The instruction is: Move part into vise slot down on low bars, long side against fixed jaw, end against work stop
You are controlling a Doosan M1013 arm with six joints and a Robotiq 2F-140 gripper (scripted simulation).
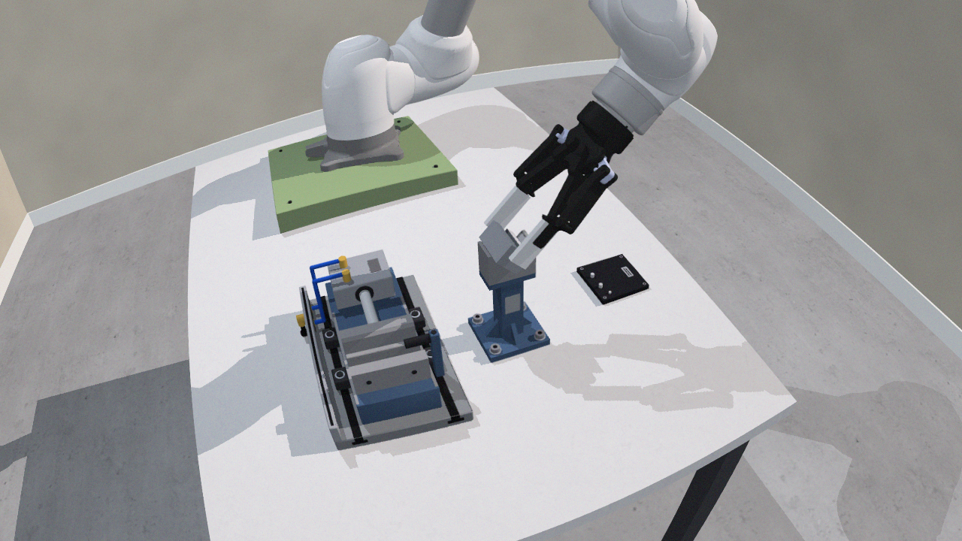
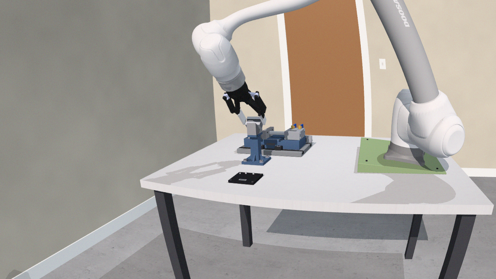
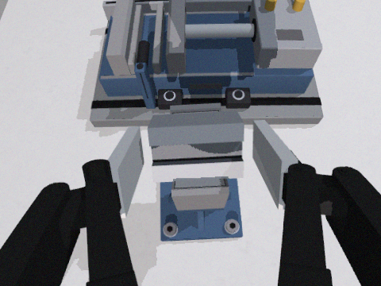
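The part (image 1: 499, 243), a grey block, lies in the V-block (image 1: 506, 296) on its blue post, right of the vise (image 1: 379, 349). My gripper (image 1: 506, 246) is open and straddles the part, tilted down from the upper right. In the wrist view the part (image 3: 196, 140) sits between my two finger pads with a gap on each side. The vise (image 3: 206, 59) stands open, with the fixed jaw (image 1: 393, 379) at the near end and the work stop (image 1: 416, 343) on its right side. The black infeed plate (image 1: 612, 277) is empty.
The arm's green base plate (image 1: 359, 171) lies at the back of the table. The air cylinder (image 1: 363, 285) with blue hoses sits at the vise's far end. The table edge runs near the infeed plate (image 2: 245, 178).
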